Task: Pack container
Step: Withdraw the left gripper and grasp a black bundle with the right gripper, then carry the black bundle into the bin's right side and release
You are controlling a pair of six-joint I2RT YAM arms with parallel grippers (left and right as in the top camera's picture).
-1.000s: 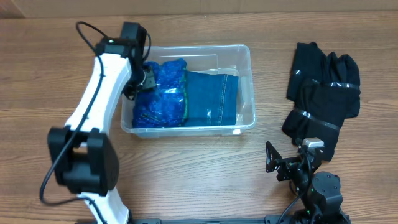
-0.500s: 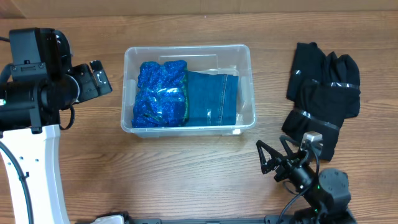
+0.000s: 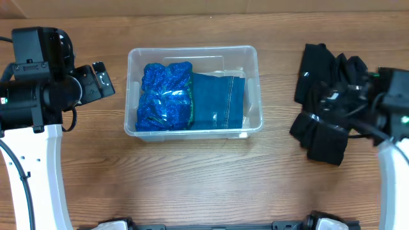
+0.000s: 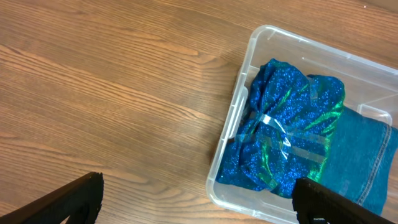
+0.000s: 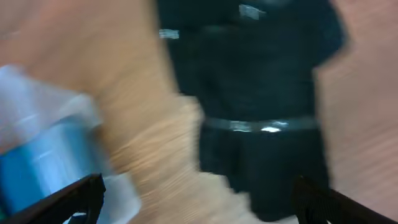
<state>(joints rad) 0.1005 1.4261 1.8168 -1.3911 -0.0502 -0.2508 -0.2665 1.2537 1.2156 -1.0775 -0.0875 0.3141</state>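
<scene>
- The right gripper is now hanging well to the right of the container, over the black bundle. Half a second ago it was sitting lower, out in front of the container's right corner. The left arm is barely differing from that earlier frame.
- The left gripper is hovering just to the left of the container, clear of its wall and touching nothing. In the left wrist view its two fingers are sitting at opposite bottom corners. The pincer is therefore standing wide, with only bare wood and the container's near-left corner between them.
- The container is resting upright on the wooden table, lid off, between the two arms.
- A shiny blue bundle, crossed with clear tape, is filling the left half of the container and pressing against its left wall.
- A folded piece of blue denim is lying in the container's right half, touching the shiny bundle along one edge.
- A black cloth bundle, banded with tape, is lying on the table well to the right of the container.
- The right wrist view is smearing with motion, yet the right gripper's fingers are showing far apart with nothing between them. The black bundle is lying below them, and a corner of the container is showing at the left of that view.
</scene>
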